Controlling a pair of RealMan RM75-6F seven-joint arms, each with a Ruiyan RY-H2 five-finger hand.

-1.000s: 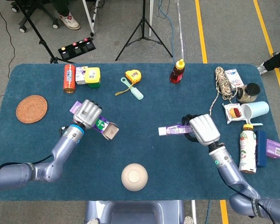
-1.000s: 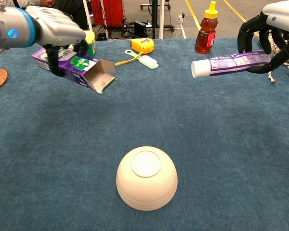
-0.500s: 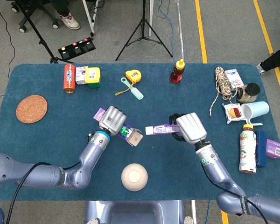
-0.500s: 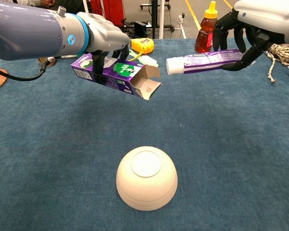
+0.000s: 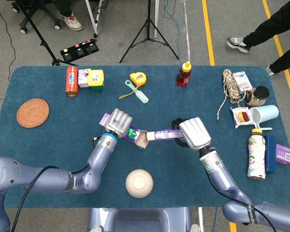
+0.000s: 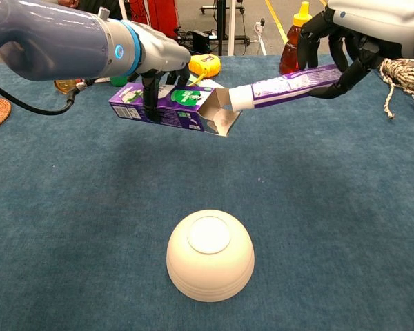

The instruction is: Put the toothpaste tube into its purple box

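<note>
Above the middle of the blue table, the left hand grips the purple box from above, its fingers wrapped down over the box's sides, holding it off the cloth and roughly level with its open flap end turned toward the other hand. The right hand holds the toothpaste tube by its tail, dark fingers curled around it, the tube tilted slightly so the white cap end points down toward the box. In the chest view the cap sits right at the box's open mouth, touching or just inside the flaps — which of the two I cannot tell. Both things hang in the air above the cloth. Nearer the robot, an upturned cream bowl rests on the table, below and well apart from the two hands. Toward the far edge stand a honey bottle, a yellow tape measure with a pale green brush beside it, and an orange can. A woven coaster lies at the left — a coil of rope at the right.
</note>
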